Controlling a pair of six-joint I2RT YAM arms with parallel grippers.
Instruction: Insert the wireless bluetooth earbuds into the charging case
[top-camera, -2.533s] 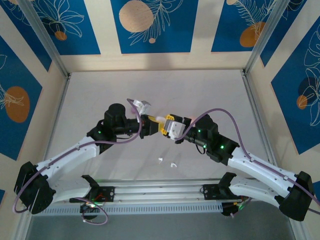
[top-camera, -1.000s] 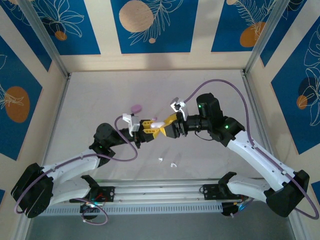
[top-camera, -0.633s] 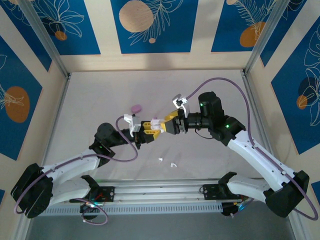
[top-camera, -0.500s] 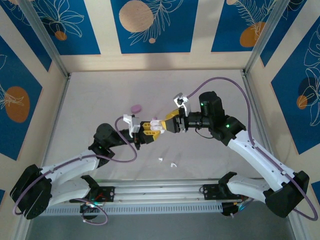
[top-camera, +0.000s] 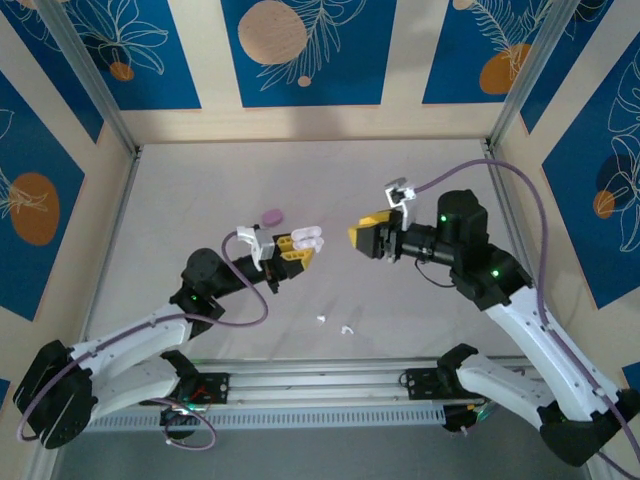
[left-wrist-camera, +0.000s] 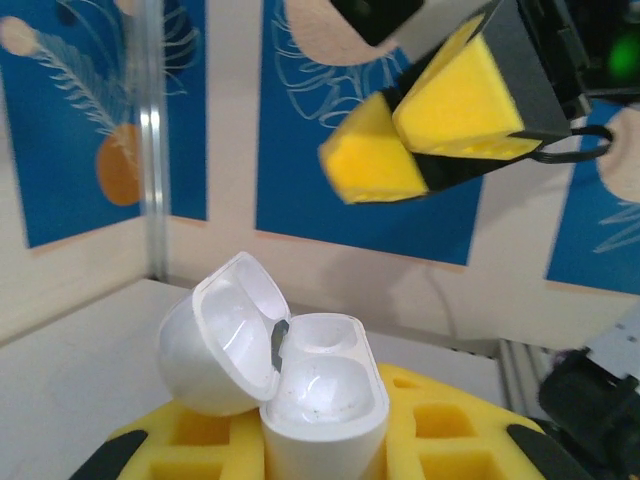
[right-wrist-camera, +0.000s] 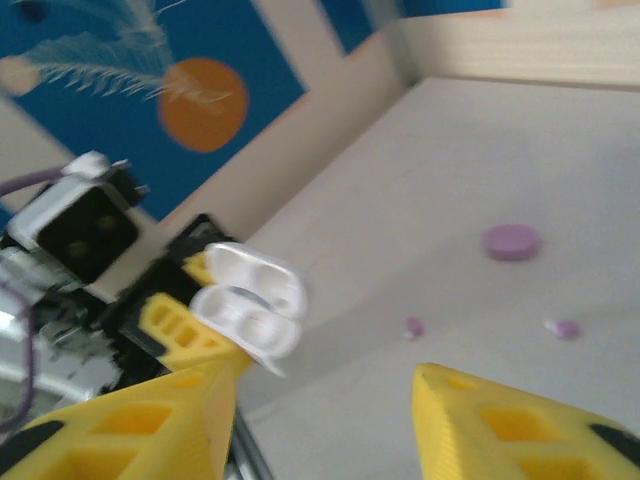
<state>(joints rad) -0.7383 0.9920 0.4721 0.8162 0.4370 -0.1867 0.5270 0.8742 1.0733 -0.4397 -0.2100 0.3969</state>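
Blue-patterned walls are ringing a pale bench, and your left hand is clamping the white charging case up in the air, lid flipped open and sockets facing up. Your right hand is hovering just beside it, fingers apart and carrying nothing. Two white earbuds are lying on the bench below. For the next step, I'd be lowering the right hand, pinching one bud by its stem, and holding that case level.
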